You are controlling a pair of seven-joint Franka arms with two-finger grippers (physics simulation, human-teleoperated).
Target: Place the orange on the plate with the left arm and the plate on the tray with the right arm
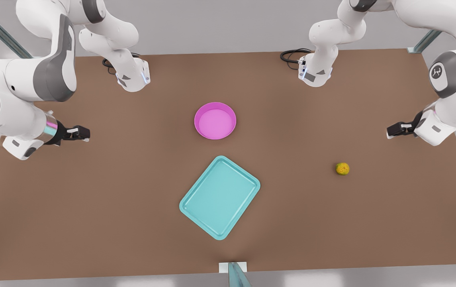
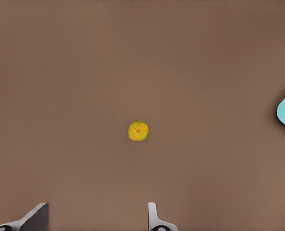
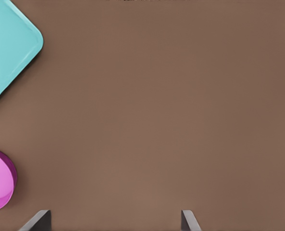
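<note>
Orange [image 1: 342, 168] is sitting loose on the bench [image 1: 92, 191] as both claws, left [image 1: 396, 130] and right [image 1: 79, 133], are hovering wide; a glancing touch could roll it.

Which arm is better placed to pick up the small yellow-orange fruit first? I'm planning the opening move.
The left. The left gripper, open, hangs at the front view's right, nearest the small bumpy yellow-orange fruit. The right gripper, open, waits beyond the round pink plate.
</note>
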